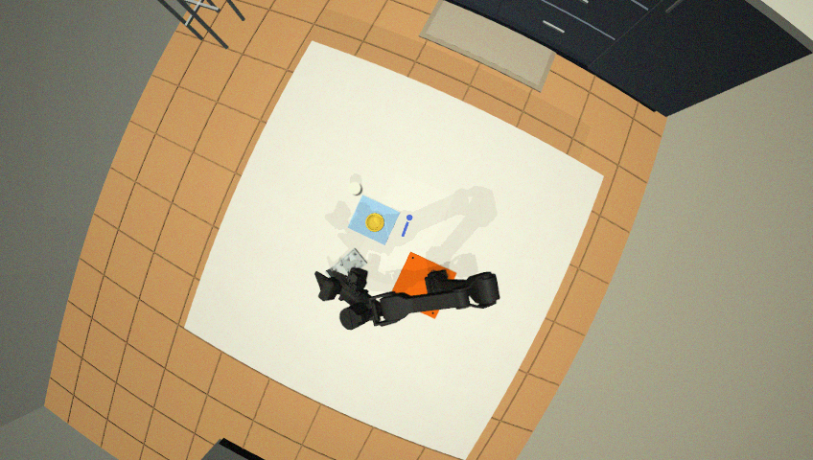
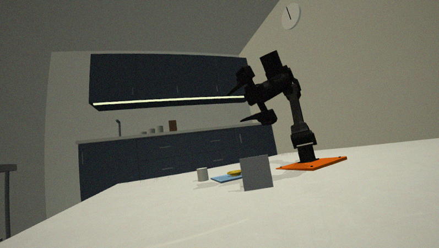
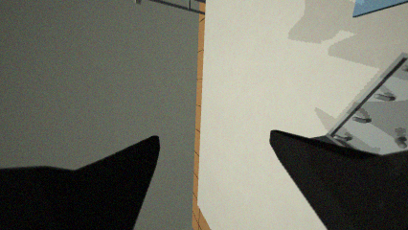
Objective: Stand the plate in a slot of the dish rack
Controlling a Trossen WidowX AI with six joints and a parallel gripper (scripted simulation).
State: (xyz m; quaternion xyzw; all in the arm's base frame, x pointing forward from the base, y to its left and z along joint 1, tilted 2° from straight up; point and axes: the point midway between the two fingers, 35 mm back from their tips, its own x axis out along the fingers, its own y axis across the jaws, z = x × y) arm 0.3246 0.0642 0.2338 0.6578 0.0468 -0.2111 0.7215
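The yellow plate (image 1: 374, 221) (image 2: 234, 172) lies flat on a light blue mat (image 1: 360, 212) (image 2: 222, 178); a corner of the mat shows in the wrist view (image 3: 378, 6). The grey dish rack (image 1: 350, 262) (image 2: 255, 172) (image 3: 378, 110) stands on the table beside the mat. My gripper (image 1: 321, 287) (image 2: 237, 106) (image 3: 215, 138) is open and empty. It hangs high above the table, just beside the rack and well apart from the plate. In the wrist view the rack's rails show next to the right finger.
A white cup (image 1: 356, 188) (image 2: 202, 173) stands beyond the mat. A blue utensil (image 1: 406, 225) lies beside the mat. The arm stands on an orange base plate (image 1: 415, 266) (image 2: 325, 162). The white table's edge (image 3: 197, 144) runs below the gripper.
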